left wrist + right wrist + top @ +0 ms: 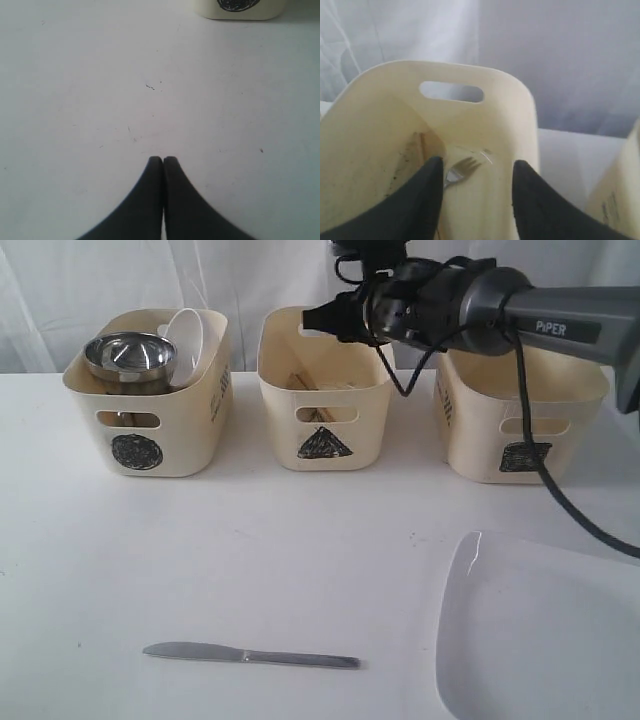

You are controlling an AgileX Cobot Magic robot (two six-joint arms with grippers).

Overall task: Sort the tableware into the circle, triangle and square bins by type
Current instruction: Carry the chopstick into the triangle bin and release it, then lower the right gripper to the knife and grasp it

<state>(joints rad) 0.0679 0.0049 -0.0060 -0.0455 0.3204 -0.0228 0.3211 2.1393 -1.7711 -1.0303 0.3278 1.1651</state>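
Note:
My right gripper [316,318] hovers over the triangle bin [325,445], the middle of three cream tubs. Its jaws [477,167] stand open with nothing between them. Below them a steel fork [463,169] lies inside that bin [510,115], close to one finger, and wooden chopsticks [300,378] lie in there too. The circle bin [140,455] on the left holds a shiny steel bowl [128,353] and a small white bowl [190,338]. The square bin [520,455] stands on the right. A knife [250,655] lies on the table at the front. My left gripper [163,161] is shut and empty above bare table.
A large white plate [540,635] lies at the front right corner, partly cut off by the frame. The right arm's black cable [560,500] hangs in front of the square bin. The circle bin's base [240,7] shows at the far edge of the left wrist view.

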